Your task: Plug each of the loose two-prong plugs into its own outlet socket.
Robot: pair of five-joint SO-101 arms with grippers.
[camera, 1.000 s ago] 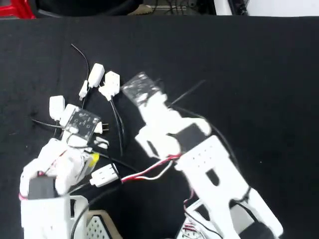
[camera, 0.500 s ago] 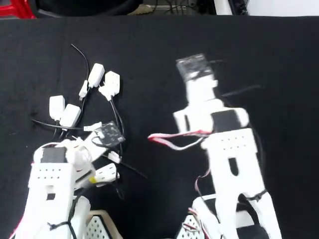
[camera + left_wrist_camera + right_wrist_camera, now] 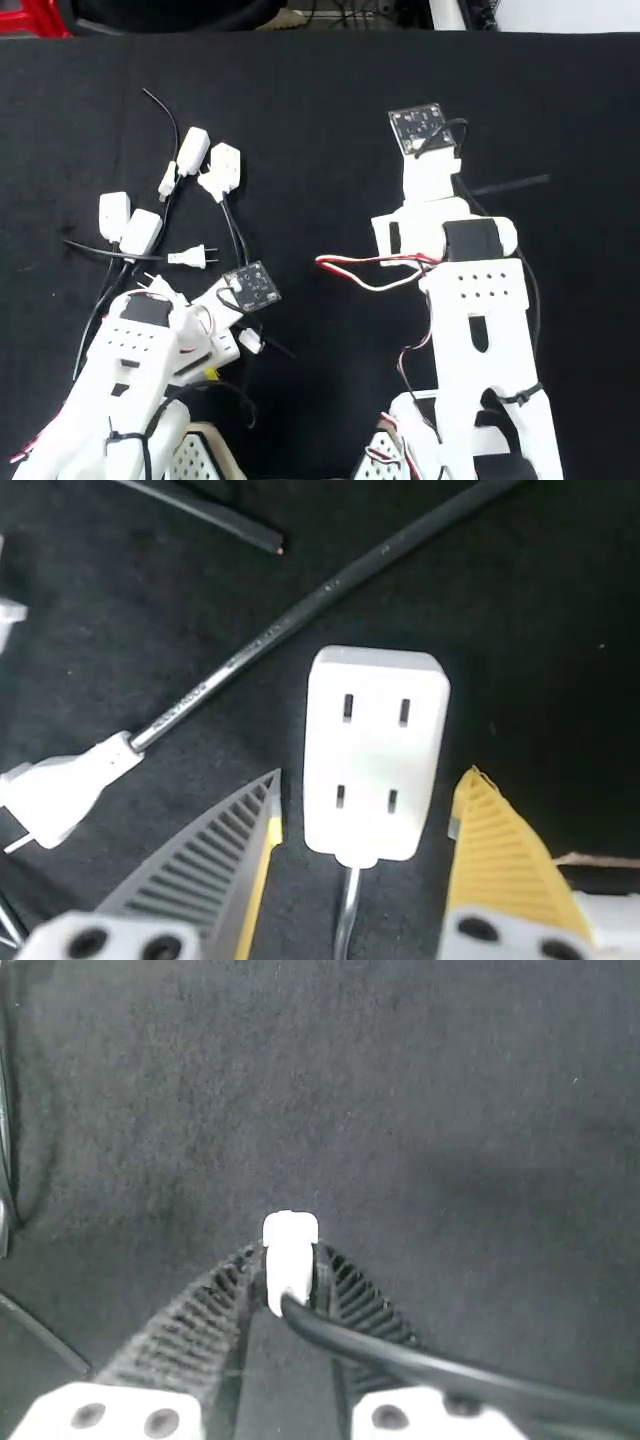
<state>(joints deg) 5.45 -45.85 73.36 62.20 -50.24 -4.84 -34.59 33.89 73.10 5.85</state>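
Left gripper [image 3: 372, 780] spread wide, one finger on each side of the outlet socket [image 3: 375, 745]; a loose plug [image 3: 60, 792] lies just beside that socket. Right gripper [image 3: 290, 1260] is clamped on another plug [image 3: 289, 1232], well apart from the socket. I should pinch the socket's sides squarely to pin it, then line the prongs up with one slot pair.
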